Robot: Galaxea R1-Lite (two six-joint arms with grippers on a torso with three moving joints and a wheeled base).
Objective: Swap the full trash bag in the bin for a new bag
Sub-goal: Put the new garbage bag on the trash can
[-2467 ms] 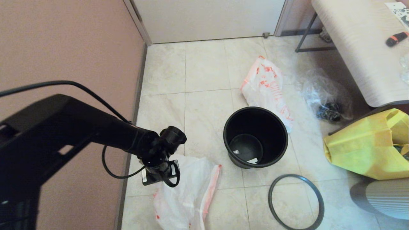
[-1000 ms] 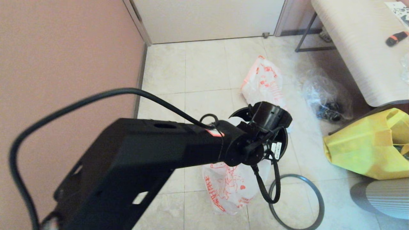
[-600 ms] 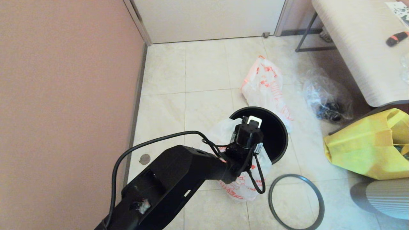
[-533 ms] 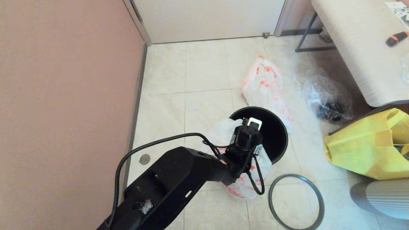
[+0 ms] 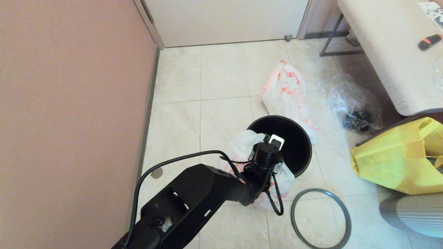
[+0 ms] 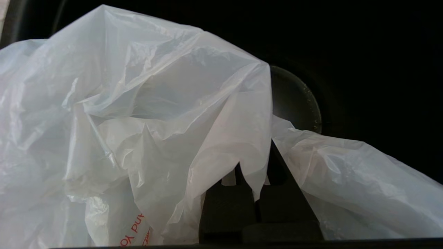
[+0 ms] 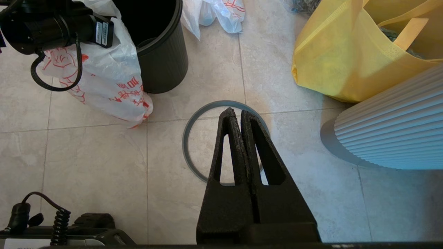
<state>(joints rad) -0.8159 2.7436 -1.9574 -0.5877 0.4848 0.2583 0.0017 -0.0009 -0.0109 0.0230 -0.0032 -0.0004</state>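
New bag (image 6: 145,114) pinched in left claw (image 6: 254,180), over bin (image 5: 297,152) rim

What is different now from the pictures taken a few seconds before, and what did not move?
The left gripper, shut on the new bag, lifted it off the floor by the wall and carried it to the bin, where it now drapes over the near rim. The bin, the grey hoop, the full trash bag, the yellow bag and the parked right gripper stayed put.
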